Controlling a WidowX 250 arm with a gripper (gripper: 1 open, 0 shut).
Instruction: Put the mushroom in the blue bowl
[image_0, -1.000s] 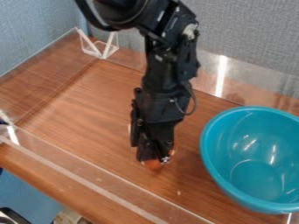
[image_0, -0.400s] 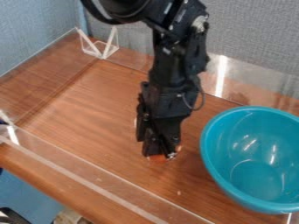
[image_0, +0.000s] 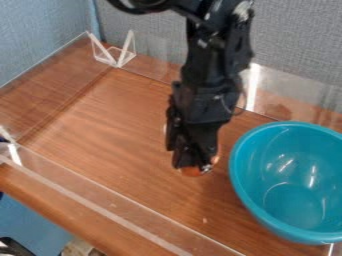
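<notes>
At the lower left corner, a dark object shows only in part, too cropped to name. Beside it lies a blue surface, below the near edge of the wooden tabletop. The tabletop is reddish brown, with a pale, shiny strip running slantwise along its near side and small bright glints at the far left. Toward the back left stands a small white wire-like frame, open in the middle. Behind it rise grey-blue textured panels, meeting at a corner and continuing across the back.

Near the middle, the black robot arm reaches down from the top, its pincer pointing toward the tabletop, just left of the bowl. The pincer is clenched on the mushroom, of which only a bit of orange-red shows at the dark tips; the rest is hidden. The mushroom is outside the bowl, near its left side. Whether it touches the wood below cannot be told.

On the right sits the blue bowl, large, round and glossy, upright on the tabletop, with bright reflections inside. Its right side reaches the picture's edge. Behind the arm and bowl, a clear, shiny strip runs along the foot of the back panel.
</notes>
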